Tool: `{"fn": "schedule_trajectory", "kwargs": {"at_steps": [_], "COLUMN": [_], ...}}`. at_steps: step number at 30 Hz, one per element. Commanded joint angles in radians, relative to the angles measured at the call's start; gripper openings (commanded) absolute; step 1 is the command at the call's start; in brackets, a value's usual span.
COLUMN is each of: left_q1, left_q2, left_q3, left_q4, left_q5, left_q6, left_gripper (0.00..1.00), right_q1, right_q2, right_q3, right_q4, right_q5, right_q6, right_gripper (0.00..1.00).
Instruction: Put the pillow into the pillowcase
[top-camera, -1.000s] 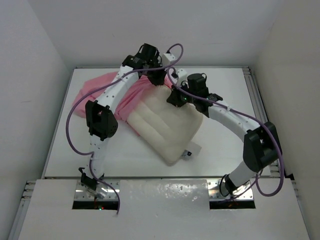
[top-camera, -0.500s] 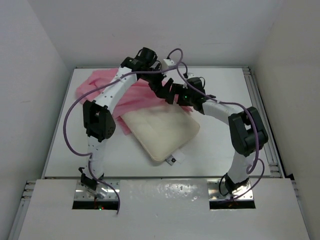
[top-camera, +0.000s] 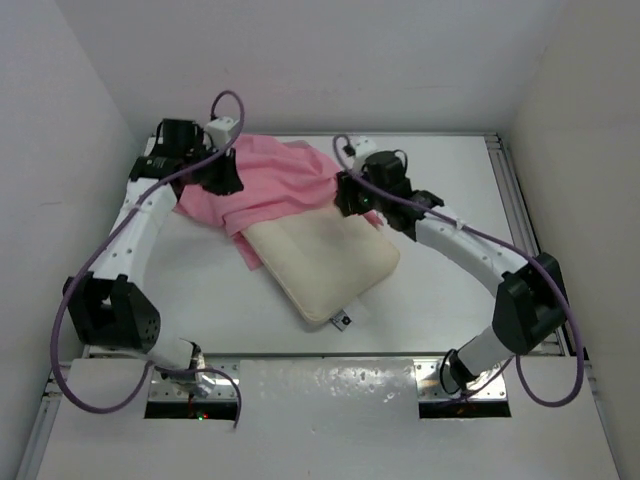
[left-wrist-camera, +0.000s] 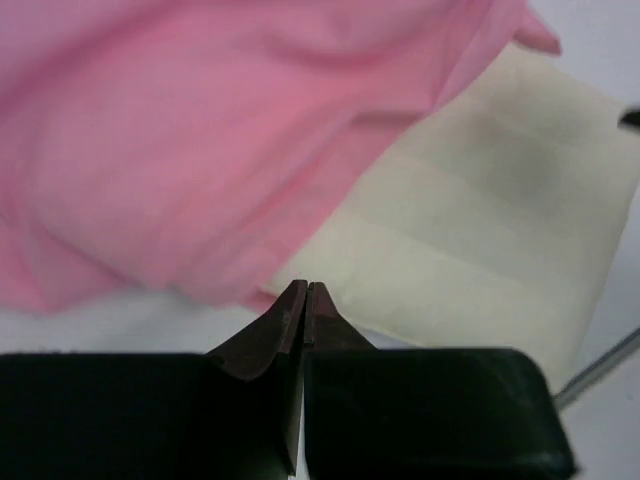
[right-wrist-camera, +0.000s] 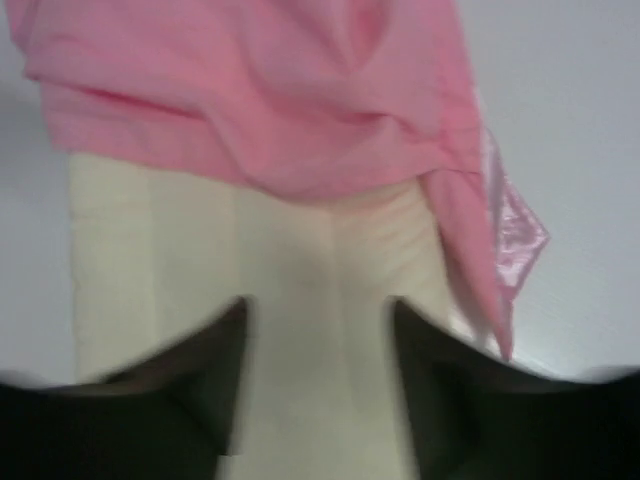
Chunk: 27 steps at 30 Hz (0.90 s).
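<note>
one pillow (top-camera: 325, 262), one pillowcase (top-camera: 272, 182) draped over its end.

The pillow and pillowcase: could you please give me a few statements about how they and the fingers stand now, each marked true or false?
1. The pillow is wholly inside the pillowcase. False: most of the pillow lies bare on the table; only its far end is under the pink fabric.
2. The left fingers are shut, with nothing seen between them. True.
3. The right fingers are shut on the pillowcase. False: they stand apart above the pillow.
4. The pillow's small tag is at its near edge, clear of the pillowcase. True.
</note>
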Motion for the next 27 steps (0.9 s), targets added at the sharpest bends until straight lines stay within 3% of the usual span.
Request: {"fn": "schedule_trajectory", "kwargs": {"at_steps": [1,2,3,4,6,7,9,13,16,19,21,26,27], "left_q1": [0.028,0.033,0.039,0.063,0.08,0.073,0.053,0.007,0.005,-0.009,-0.021,-0.071,-0.079], "left_q2": [-0.048,-0.048,-0.046,-0.052,-0.055,-0.051,-0.025,0.029,0.081,0.15,0.207,0.287,0.29], "left_q3": [-0.233,-0.326,-0.37,-0.442,-0.49,-0.51,-0.554,-0.582,-0.597,-0.596,-0.587,-0.554,-0.55], "left_q4": [0.014,0.015,0.026,0.072,0.128,0.185,0.233,0.349,0.421,0.452,0.442,0.42,0.446], "left_q5": [-0.003,-0.019,-0.034,-0.065,-0.141,-0.173,-0.238,-0.312,-0.249,-0.279,-0.347,-0.402,-0.392], "left_q6": [-0.148,-0.168,-0.191,-0.231,-0.274,-0.288,-0.316,-0.368,-0.406,-0.441,-0.457,-0.495,-0.497], "left_gripper": [0.0,0.0,0.0,0.0,0.15,0.29,0.35,0.59,0.69,0.68,0.6,0.53,0.44], "right_q1": [0.182,0.215,0.249,0.305,0.358,0.396,0.429,0.479,0.493,0.505,0.505,0.51,0.516], "right_q2": [-0.014,-0.011,-0.008,-0.003,0.004,0.009,0.026,0.072,0.075,0.075,0.069,0.056,0.066], "right_q3": [-0.018,-0.029,-0.039,-0.056,-0.063,-0.064,-0.053,-0.044,-0.064,-0.087,-0.095,-0.135,-0.136], "right_q4": [-0.057,-0.045,-0.026,0.003,0.027,0.046,0.046,0.034,0.043,0.05,0.049,0.087,0.081], "right_q5": [0.123,0.149,0.171,0.214,0.272,0.294,0.314,0.338,0.335,0.424,0.458,0.369,0.355], "right_q6": [-0.155,-0.171,-0.2,-0.224,-0.232,-0.232,-0.234,-0.196,-0.154,-0.11,-0.085,-0.131,-0.14], "right_gripper": [0.76,0.92,0.99,0.99,0.99,0.99,0.99,0.99,0.99,0.99,0.99,0.99,0.99]}}
